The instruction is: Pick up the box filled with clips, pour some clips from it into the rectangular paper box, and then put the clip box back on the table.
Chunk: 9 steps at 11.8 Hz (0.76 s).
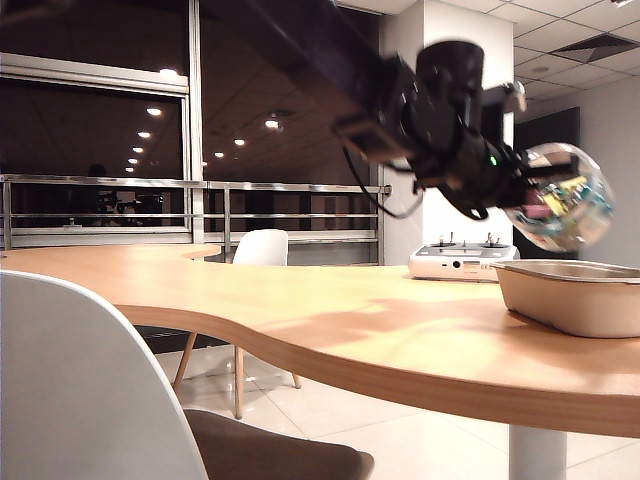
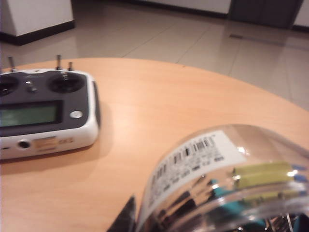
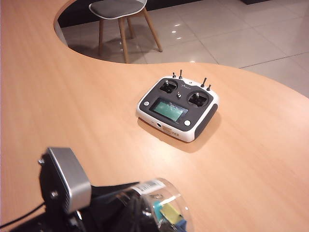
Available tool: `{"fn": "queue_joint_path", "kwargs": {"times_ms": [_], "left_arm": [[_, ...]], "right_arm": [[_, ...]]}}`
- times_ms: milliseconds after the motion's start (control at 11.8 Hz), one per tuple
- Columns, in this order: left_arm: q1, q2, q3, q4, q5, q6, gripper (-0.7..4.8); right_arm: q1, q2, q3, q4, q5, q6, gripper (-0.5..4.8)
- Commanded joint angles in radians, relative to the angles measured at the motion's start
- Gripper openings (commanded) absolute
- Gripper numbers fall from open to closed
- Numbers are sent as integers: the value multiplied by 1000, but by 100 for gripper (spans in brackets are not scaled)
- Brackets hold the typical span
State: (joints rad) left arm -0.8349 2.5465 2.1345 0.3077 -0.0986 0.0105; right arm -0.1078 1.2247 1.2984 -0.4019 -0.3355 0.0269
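The box filled with clips [image 1: 562,208] is a clear round jar, lying tipped on its side in the air. My left gripper [image 1: 522,188] is shut on it, just above the near end of the rectangular paper box [image 1: 575,300]. Teal, yellow and pink clips [image 1: 570,200] show through the wall. In the left wrist view the jar [image 2: 227,183] with its barcode label fills the corner, and one dark finger [image 2: 126,221] presses its side. The right wrist view looks down on the jar [image 3: 164,205]. My right gripper's own fingers do not show in any view.
A white remote controller [image 1: 458,262] [image 2: 43,111] [image 3: 177,108] lies on the table [image 1: 330,320] behind the tray. The left arm's silver wrist camera [image 3: 67,176] sits close below the right wrist. Chairs [image 1: 90,390] [image 1: 260,248] stand along the table's curved edge.
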Motion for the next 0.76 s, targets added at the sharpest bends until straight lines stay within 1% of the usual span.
{"fn": "queue_joint_path", "kwargs": {"times_ms": [85, 169, 254, 339, 508, 593, 762], "left_arm": [[-12, 38, 5, 220, 9, 29, -6], [-15, 50, 5, 273, 9, 50, -6], [-20, 59, 5, 303, -17, 114, -6], [-23, 61, 5, 327, -37, 204, -6], [-23, 64, 5, 382, -61, 249, -6], [-23, 67, 5, 422, -83, 295, -6], [-23, 67, 5, 407, -69, 360, -6]], "right_arm": [[-2, -5, 4, 10, -1, -2, -6], [-2, -5, 4, 10, -1, -2, -6], [-2, -5, 4, 10, -1, -2, -6], [-2, -5, 3, 10, 0, -2, -6], [-2, -4, 3, 10, 0, -2, -6], [-2, -4, 3, 8, 0, -2, -6], [-2, -4, 3, -5, 0, -5, -6]]}}
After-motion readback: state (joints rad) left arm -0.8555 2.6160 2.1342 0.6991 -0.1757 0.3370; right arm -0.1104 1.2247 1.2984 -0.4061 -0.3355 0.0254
